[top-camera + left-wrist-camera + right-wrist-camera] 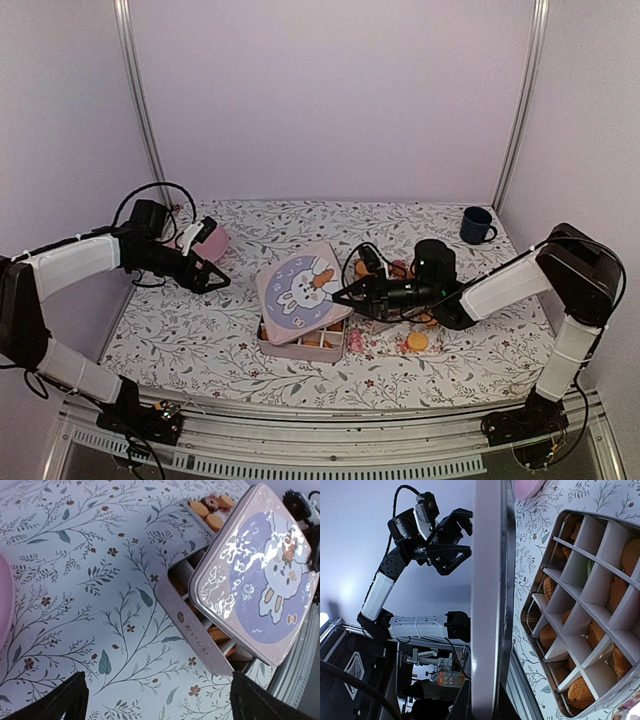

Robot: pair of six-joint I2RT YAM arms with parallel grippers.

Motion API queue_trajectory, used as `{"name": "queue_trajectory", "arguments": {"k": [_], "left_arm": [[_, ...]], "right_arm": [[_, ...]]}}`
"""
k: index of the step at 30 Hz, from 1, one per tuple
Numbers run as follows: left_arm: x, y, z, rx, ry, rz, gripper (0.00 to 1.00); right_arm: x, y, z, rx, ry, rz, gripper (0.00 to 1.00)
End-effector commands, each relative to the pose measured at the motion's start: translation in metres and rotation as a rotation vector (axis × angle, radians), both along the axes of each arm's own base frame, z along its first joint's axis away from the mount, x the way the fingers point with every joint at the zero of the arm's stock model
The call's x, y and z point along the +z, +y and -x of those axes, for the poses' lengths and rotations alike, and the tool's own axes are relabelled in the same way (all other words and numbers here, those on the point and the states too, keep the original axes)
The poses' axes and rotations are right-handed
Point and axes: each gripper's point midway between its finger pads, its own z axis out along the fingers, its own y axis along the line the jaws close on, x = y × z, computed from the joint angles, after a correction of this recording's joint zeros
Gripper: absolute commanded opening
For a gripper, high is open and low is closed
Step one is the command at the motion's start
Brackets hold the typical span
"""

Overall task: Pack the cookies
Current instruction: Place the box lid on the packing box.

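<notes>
Obs: right gripper (346, 294) jaws near-closed, apparently pinching edge of rabbit-print lid (300, 290), tilted over divided tin (300, 352) holding cookies (581, 693). The left gripper (215, 283) jaws are spread, empty.

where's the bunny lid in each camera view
top external: bunny lid at centre, tilted over the cookie box.
left wrist: upper right, printed face showing, covering part of the box.
right wrist: edge-on, a vertical strip down the middle, with the box to its right.
shared landmark: the divided cookie box.
</notes>
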Motion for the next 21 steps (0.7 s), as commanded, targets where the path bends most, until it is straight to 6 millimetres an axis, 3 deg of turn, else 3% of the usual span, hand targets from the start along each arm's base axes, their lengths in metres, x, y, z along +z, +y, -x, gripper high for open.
{"name": "queue_trajectory", "arguments": {"k": [1, 13, 17, 21], "left_arm": [[-0.019, -0.014, 0.011, -0.097, 0.038, 0.029, 0.99], [-0.069, -0.073, 0.029, -0.279, 0.114, -0.046, 0.99], [-0.079, -0.085, 0.022, -0.302, 0.124, -0.076, 0.99], [-0.088, -0.087, 0.015, -0.296, 0.136, -0.096, 0.99]], "right_arm": [[0.000, 0.006, 0.000, 0.011, -0.020, -0.048, 0.01], [-0.034, 0.010, -0.010, -0.024, 0.030, -0.028, 0.01], [-0.043, 0.010, -0.010, -0.030, 0.049, -0.013, 0.03], [-0.048, 0.006, -0.008, -0.036, 0.061, -0.002, 0.11]]}}
